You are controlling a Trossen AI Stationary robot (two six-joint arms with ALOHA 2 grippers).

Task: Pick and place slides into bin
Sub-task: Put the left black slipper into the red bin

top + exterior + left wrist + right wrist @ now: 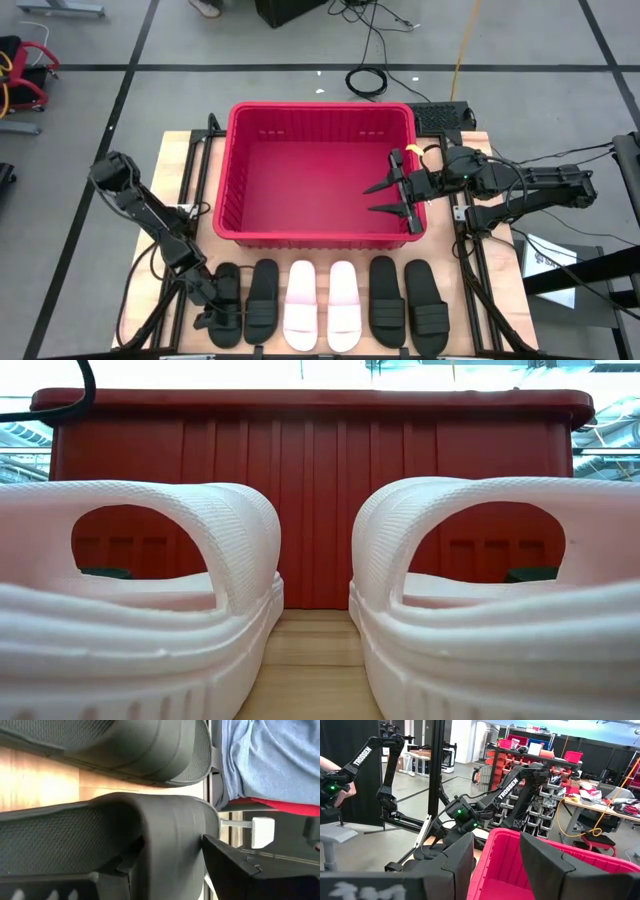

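Note:
Six slides lie in a row, soles down, along the table's near edge: black (228, 300), black (262, 300), white (300, 305), white (343, 305), black (384, 300), black (428, 305). The red bin (320, 170) stands behind them. My left gripper (215, 315) is open and low at the leftmost black slide; in the left wrist view its fingers stand on either side of that slide's strap (170, 840). My right gripper (378, 198) hangs open over the bin's right part, holding nothing. The low view shows the two white slides (150, 610) (500, 610) before the bin's wall (310, 510). My left gripper straddles the leftmost black slide's strap (175, 820), slanting down from the table's left. One finger (117, 870) lies at the strap's inner side, the other (240, 865) beyond its outer edge. Whether either finger touches the strap, I cannot tell. The slide lies flat on the table.
The bin fills the table's middle and far part, so bare wood shows only at its sides and between the slides. A person in a blue top (270, 760) is beyond the table's near-left side. Cables (370, 78) lie on the floor behind the bin.

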